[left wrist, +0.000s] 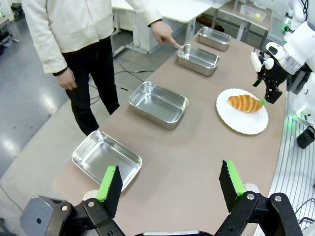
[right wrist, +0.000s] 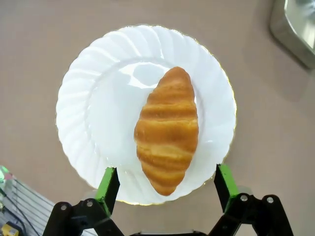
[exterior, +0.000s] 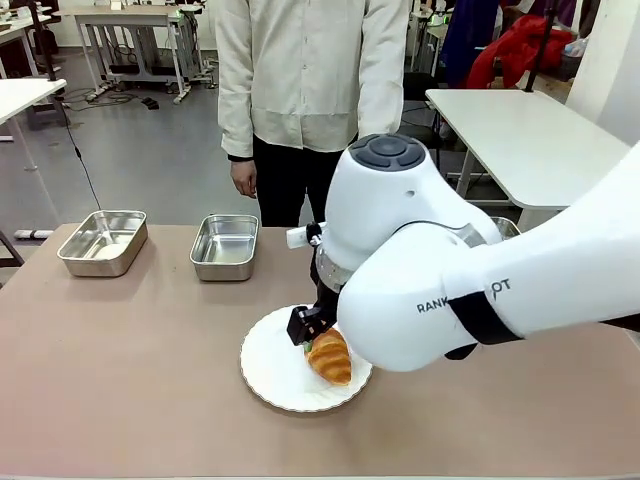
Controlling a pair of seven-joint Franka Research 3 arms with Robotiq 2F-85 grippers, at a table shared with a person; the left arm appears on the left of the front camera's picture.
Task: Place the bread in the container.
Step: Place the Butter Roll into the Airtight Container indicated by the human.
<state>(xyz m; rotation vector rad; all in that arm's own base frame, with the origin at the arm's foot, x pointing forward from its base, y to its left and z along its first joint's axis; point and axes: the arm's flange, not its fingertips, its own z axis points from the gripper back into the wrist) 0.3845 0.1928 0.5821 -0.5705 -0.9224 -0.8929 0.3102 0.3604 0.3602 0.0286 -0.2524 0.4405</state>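
The bread lies flat along the middle of the white scalloped plate, not lifted, directly below the right gripper. That gripper is spread wide and holds nothing. Its green pads stand on either side of the croissant's nearer tapered end, apart from the crust, and the fatter middle of the bread sits farther ahead of the fingertips. Past the plate, ahead and off to one side of this gripper, the corner of a steel pan shows; which pan it is cannot be told from there.

The left gripper is likewise spread open and empty, hovering over the table well away from the plate. A row of pans runs outward from it along the person's side. The person's hand points a finger at the rim of the third one counted from this gripper, so I take that one as the container. It is empty.

By my reading the grasp is the step in hand, and nothing has been placed yet. The next move calls for going lower and a little forward so the pads bracket the thick middle and not the narrowing tip. The close should be gentle, since a glossy, soft crust may slip or crush. After that comes a lift clear of the plate rim, a carry over the pan wall and a low release
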